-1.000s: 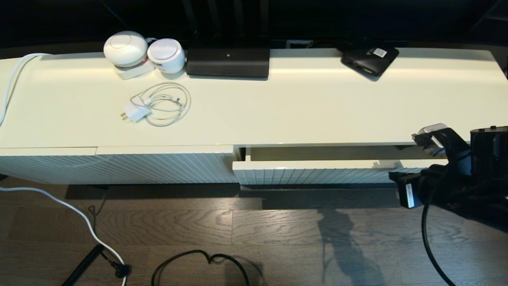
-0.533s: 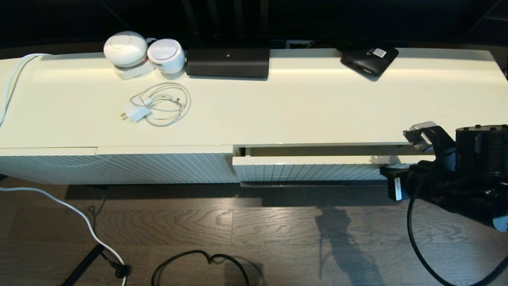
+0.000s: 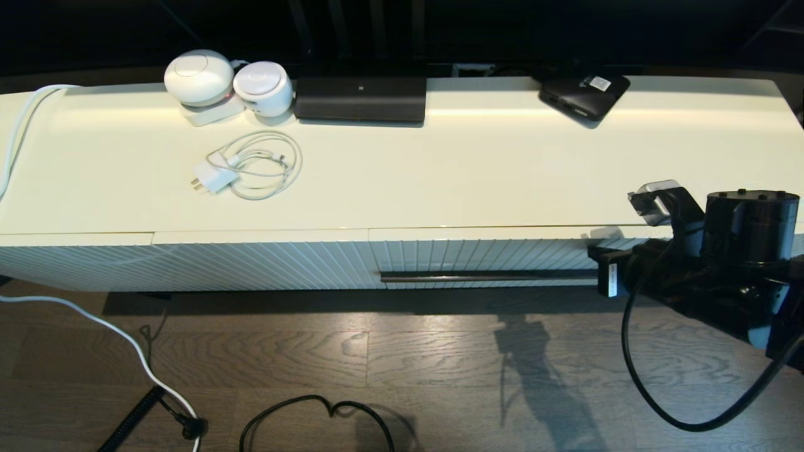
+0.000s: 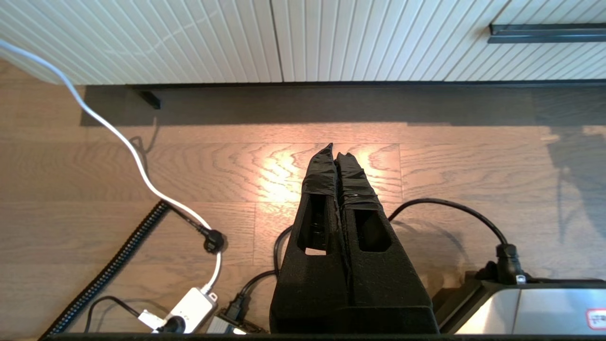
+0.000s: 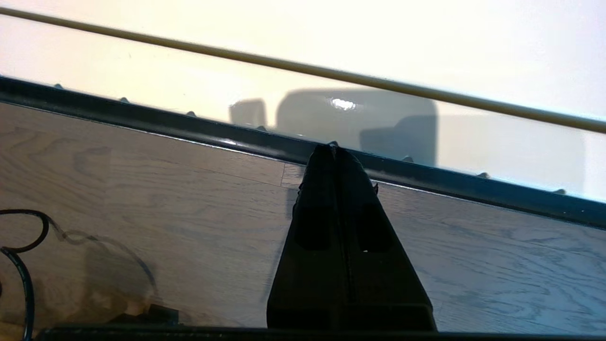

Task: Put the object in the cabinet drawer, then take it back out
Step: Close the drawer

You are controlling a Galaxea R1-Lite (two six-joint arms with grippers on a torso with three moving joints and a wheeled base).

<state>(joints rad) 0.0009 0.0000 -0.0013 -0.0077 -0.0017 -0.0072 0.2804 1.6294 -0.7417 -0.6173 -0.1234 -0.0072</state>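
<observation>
The cabinet drawer sits flush with the ribbed cabinet front, its dark handle bar showing along its lower edge. The black umbrella is out of view in every frame. My right gripper is shut with nothing in it. It is near the middle of the drawer front, and its fingertips touch the handle bar. My left gripper hangs shut over the wooden floor, well short of the cabinet. The handle bar shows far off to one side of it.
On the cabinet top lie a coiled white charger, two white round devices, a black box and a flat black box with a white label. Cables trail across the floor. The handleless ribbed panel stands to the left.
The drawer has slid from partly open to fully closed. My right gripper moved toward the cabinet and leftward with the drawer front.
</observation>
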